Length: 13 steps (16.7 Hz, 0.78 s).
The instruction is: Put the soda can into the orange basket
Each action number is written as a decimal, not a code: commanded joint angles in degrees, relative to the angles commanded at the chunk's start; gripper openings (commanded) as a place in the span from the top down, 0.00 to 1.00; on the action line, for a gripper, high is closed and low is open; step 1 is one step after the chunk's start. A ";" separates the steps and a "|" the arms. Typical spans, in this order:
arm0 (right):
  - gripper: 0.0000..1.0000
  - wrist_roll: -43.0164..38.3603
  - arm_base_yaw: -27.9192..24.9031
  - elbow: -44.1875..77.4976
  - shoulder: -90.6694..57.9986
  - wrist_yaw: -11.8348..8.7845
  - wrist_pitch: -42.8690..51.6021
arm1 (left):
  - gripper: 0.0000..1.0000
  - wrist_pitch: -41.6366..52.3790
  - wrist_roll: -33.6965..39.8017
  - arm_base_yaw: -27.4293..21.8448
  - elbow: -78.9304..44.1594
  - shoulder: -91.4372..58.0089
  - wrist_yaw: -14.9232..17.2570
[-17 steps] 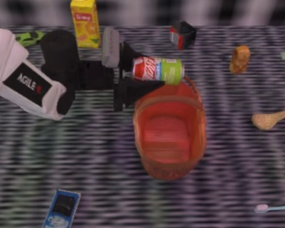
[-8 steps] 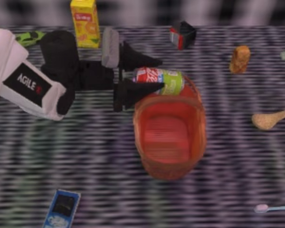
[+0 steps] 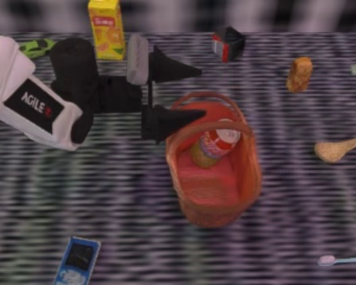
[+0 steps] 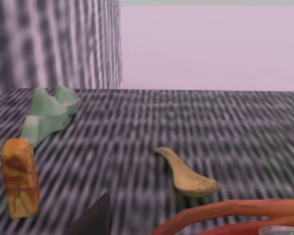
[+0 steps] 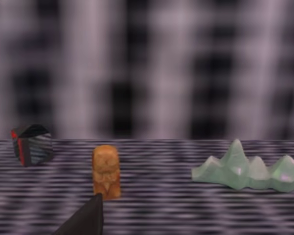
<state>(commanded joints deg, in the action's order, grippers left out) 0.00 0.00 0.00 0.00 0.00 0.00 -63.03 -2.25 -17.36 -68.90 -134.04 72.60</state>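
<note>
Top view, can: the soda can [image 3: 215, 145] is lying tilted inside the orange basket [image 3: 249, 178], lid toward the basket's far-right side, partly under the arched handle; judging by this, the task's placing step looks done.
Top view, left gripper: the left gripper [image 3: 196, 92] is hanging at the basket's upper-left rim with its 2 black fingers spread wide and nothing between them, which fits a release over the opening.
Top view, clutter: a juice carton [image 3: 105, 28], a dark cube [image 3: 228, 43], a brown figurine [image 3: 299, 73], a wooden spoon [image 3: 338, 149] and a blue device [image 3: 77, 260] are sitting apart from the basket, none blocking it.
Left wrist view: it is showing only the basket's rim [image 4: 225, 213] and a sliver of silver lid at the corner; the can's body is hidden here. A green rock [image 4: 49, 113] shows clearly, barely seen from above.
Right wrist view: 1 dark fingertip only, so I cannot tell the right gripper's state; the right arm is absent from the top view.
</note>
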 joint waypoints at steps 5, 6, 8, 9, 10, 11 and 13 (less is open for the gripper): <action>0.00 0.25 -0.18 0.51 -0.53 -0.03 0.35 | 0.00 0.28 0.05 -0.17 0.15 0.42 -0.26; 0.00 0.75 -0.53 1.55 -1.62 -0.09 1.06 | 0.00 0.71 0.19 -0.07 0.53 1.22 -0.75; 0.00 2.56 -1.70 5.26 -5.47 -0.21 3.57 | 0.00 2.14 0.66 0.32 1.82 4.02 -2.47; 0.00 3.89 -2.51 8.00 -8.31 -0.24 5.42 | 0.00 3.29 1.01 0.69 2.87 6.34 -3.85; 0.00 5.42 -3.42 11.17 -11.58 -0.26 7.54 | 0.00 4.55 1.37 1.13 4.03 8.94 -5.38; 0.00 7.14 -4.44 14.72 -15.24 -0.27 9.93 | 0.00 5.99 1.75 1.63 5.37 11.92 -7.11; 0.00 11.08 -6.78 22.85 -23.63 -0.31 15.39 | 0.00 9.53 2.61 2.89 8.73 19.23 -11.31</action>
<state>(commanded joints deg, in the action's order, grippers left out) 11.08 -6.78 22.85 -23.63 -0.31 15.39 -53.50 0.36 -14.47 -60.17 -114.81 61.29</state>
